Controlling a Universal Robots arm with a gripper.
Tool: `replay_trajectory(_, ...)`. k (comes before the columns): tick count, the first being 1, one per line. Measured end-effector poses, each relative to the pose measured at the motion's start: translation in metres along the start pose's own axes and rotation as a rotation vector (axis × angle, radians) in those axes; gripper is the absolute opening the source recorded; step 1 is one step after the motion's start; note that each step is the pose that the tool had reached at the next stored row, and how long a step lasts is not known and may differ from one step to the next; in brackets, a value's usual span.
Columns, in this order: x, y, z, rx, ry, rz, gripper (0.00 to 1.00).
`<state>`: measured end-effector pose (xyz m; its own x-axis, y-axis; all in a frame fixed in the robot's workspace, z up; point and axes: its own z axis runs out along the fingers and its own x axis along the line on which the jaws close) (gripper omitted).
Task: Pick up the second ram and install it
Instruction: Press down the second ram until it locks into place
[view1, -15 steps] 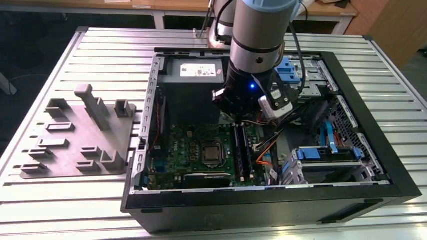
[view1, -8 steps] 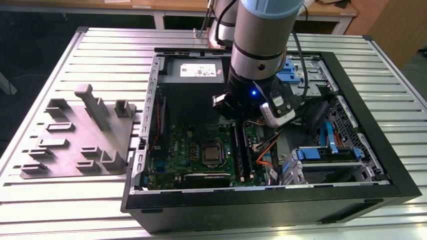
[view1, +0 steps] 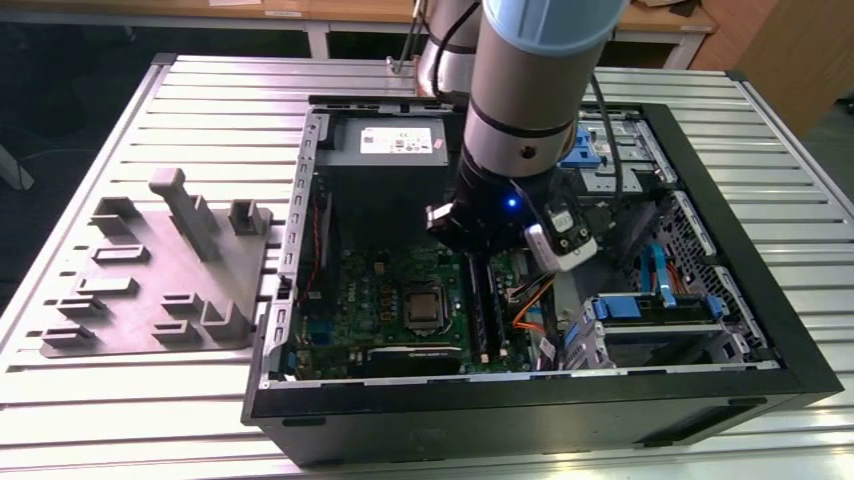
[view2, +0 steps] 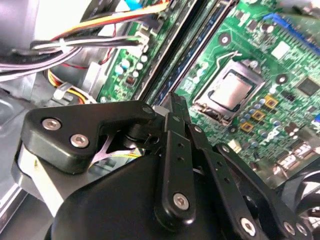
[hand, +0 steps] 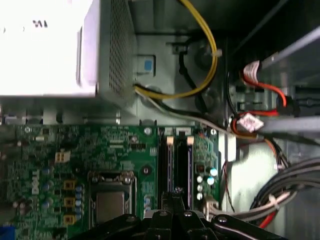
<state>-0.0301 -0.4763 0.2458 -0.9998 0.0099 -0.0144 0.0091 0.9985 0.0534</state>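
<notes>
Exterior view, its left to its right. On the slatted aluminium bench (view1: 80, 400) lies a grey moulded fixture plate with upright holders (view1: 154, 265), well apart from the work. Beside it stands the open black computer case (view1: 534, 410), with the grey power-supply box (view1: 387, 145) at its far end and the large square green motherboard (view1: 360, 290) on its floor. The square metal processor socket (view1: 424, 305) sits near the board's middle.

Just to the right of that socket run the long black memory slots (view1: 483, 315), and the arm's black gripper (view1: 470, 255) reaches down over their far end.

In both wrist views the fingers (hand: 169, 200) stand together, with no gap to be seen at the tips. We cannot tell whether they press on anything.

The first wrist view shows two narrow blue-tinted strips in neighbouring slots. We take the one under the tips to be the second ram, a long flat dark blue-green stick of circuit board (hand: 171, 165). It lies directly below the fingers, on the processor side of the pair. Its long axis runs away from them toward the power-supply box, in line with the slots. We judge it to be in its slot; whether it is fully seated cannot be confirmed.

Further right, orange cables (view1: 534, 300) and a drive bay with blue tabs (view1: 654, 310) are near the gripper but clear of it.
</notes>
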Motion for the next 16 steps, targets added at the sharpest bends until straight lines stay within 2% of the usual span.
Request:
replay_trajectory(6, -0.0001, -0.0098, -0.0005, 0.0081, -0.0001, 0.000, 0.10)
replay_trajectory(16, -0.0003, -0.0294, -0.0014, 0.0132, -0.0002, 0.000, 0.10)
